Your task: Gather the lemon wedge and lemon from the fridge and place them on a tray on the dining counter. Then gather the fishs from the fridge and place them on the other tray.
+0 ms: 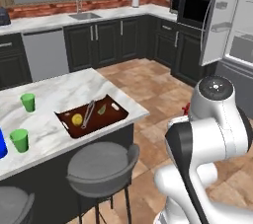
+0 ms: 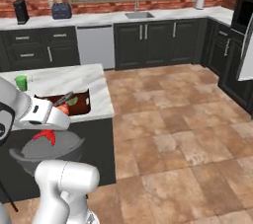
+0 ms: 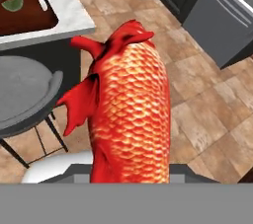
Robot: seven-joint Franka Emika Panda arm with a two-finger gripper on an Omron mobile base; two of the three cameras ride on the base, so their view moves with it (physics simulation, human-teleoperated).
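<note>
A red-orange fish [image 3: 131,109] looms closest to the hand camera, tail up toward 12 o'clock, its body rising from the bottom edge where the gripper is clamped on it, though the fingertips themselves are hidden behind it. At 10 o'clock in that view sits the corner of the brown tray [image 3: 47,18] on the marble surface [image 3: 69,6]; from the left base camera the tray [image 1: 66,119] already holds the lemon [image 1: 77,119], a green-looking wedge [image 1: 102,110] and a silvery utensil [image 1: 89,113]. The open fridge [image 1: 225,20] stands at 2 o'clock. The danger, by this reading: the brown tray is the nearest target, and dropping the fish there would be wrong, since it belongs on the other, blue tray. A grey stool [image 3: 24,94] below could also snag the dangling tail on approach.
</note>
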